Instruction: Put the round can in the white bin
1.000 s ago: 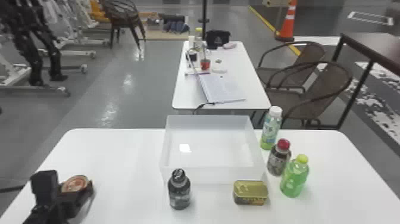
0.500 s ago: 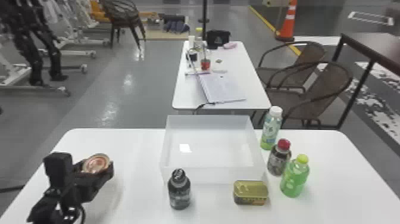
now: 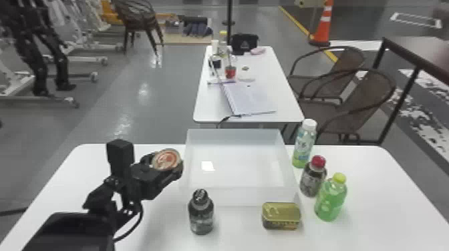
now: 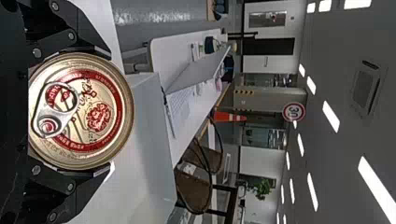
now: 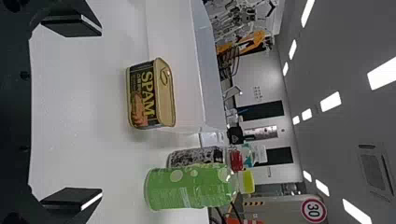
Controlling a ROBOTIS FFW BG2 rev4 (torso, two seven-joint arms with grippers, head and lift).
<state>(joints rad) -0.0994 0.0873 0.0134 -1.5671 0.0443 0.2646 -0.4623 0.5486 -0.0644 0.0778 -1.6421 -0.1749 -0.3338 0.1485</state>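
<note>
My left gripper [image 3: 168, 165] is raised over the table just left of the white bin [image 3: 239, 197], closed around the round can [image 3: 166, 159]. In the left wrist view the left gripper [image 4: 100, 112] has one finger on each side of the gold-and-red can lid [image 4: 95, 140], with its pull tab showing. The bin's wall [image 4: 152, 126] stands close beyond the can. My right gripper [image 5: 93, 114] is open in the right wrist view, its fingers wide apart with nothing between them, facing the rectangular can [image 5: 166, 100].
A dark bottle [image 3: 201, 213] stands at the bin's near left corner, the rectangular can [image 3: 281, 218] before its near right side. Three bottles, one green [image 3: 330, 200], line its right side. A second table [image 3: 284, 103] with a notebook [image 3: 249, 98] stands behind.
The left gripper has carried the round can up and to the right, from the table's left part to beside the bin. The bottles, the bin and the rectangular can have stayed in place.
</note>
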